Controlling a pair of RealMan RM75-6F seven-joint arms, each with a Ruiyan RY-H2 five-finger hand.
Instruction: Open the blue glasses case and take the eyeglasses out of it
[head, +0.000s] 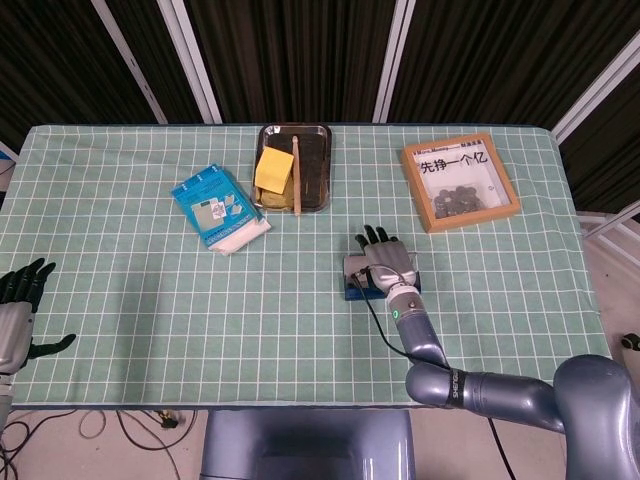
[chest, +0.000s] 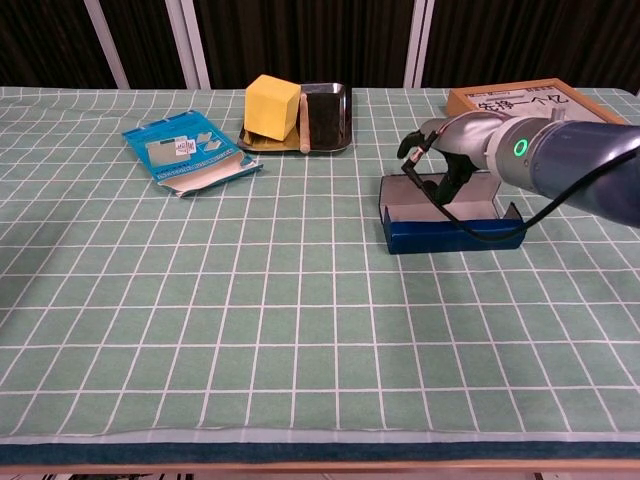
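the wooden frame (head: 460, 182) bears a white label reading "先挣一个亿".
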